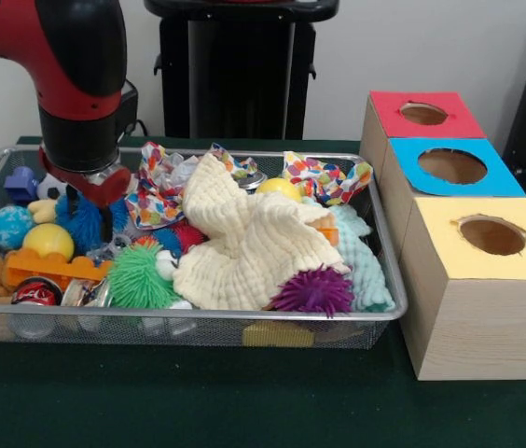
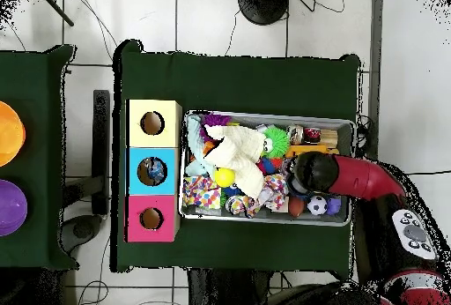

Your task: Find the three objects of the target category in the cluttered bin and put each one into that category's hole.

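Under the arm, the blue spiky ball [image 1: 84,222] looks soft and light, best pinched across its middle; gripper [image 1: 90,191] state unclear.

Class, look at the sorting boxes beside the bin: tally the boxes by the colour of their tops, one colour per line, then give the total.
Red-topped box: 1
Blue-topped box: 1
Yellow-topped box: 1
Total: 3 boxes, each with one round hole in its top.
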Robot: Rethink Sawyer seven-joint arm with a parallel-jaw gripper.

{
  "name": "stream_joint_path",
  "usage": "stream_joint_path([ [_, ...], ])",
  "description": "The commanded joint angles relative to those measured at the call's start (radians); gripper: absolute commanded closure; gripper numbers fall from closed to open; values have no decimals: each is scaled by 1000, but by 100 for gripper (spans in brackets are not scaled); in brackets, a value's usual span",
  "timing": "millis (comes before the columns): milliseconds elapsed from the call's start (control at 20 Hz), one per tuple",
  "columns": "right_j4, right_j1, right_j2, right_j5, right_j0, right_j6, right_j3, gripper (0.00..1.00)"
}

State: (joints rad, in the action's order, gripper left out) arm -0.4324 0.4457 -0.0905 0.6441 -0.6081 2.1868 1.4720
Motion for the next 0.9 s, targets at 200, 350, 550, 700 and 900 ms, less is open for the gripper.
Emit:
stream_joint_path([
  [200, 82, -1, -225, -109, -41, -49, 115, 0],
  [350, 74, 13, -224, -113, -36, -44, 109, 0],
  [550, 81, 18, -234, -108, -35, -39, 105, 0],
  [700, 61, 29, -213, -87, -17, -39, 97, 0],
  [900, -50, 23, -128, -59, 56, -79, 8, 0],
])
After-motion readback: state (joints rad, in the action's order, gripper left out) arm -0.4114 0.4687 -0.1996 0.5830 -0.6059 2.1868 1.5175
